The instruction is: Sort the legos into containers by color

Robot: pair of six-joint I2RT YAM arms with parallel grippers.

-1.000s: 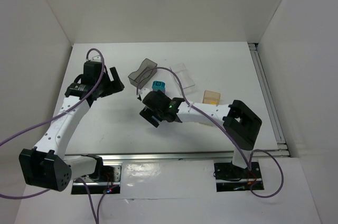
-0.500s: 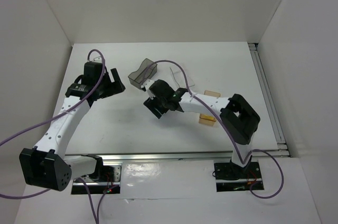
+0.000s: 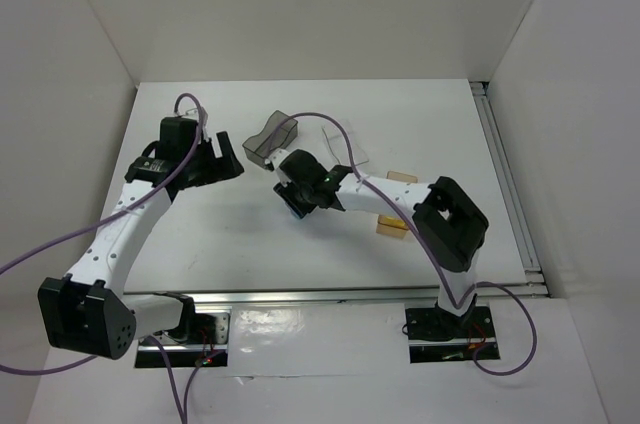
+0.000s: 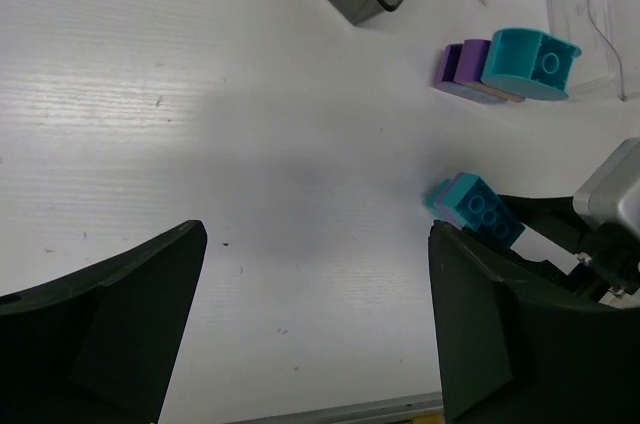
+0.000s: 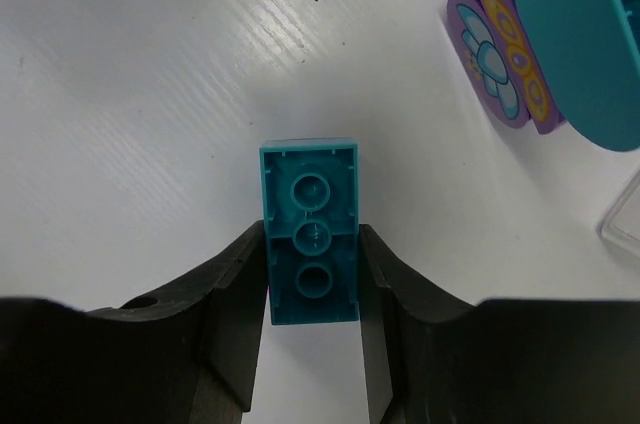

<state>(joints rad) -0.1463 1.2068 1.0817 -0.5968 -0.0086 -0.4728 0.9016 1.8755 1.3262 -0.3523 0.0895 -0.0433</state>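
Over on the left, my left hand (image 4: 318, 244) hangs above the table (image 3: 400, 114), fingers apart. At centre, just near of the dark grey bin (image 3: 272, 139), my right hand (image 5: 312, 269) has swung in from the right, wrist pitched down, and now clamps the teal brick (image 5: 309, 229), so I judge it ready to carry to a bin.

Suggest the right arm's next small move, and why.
Probably a short straight lift. In the right wrist view the right pincer has a finger against each long side of the teal brick, which looks to be resting on the table. The purple-teal cluster lies close by, so rising first should clear it before any carry to a bin.
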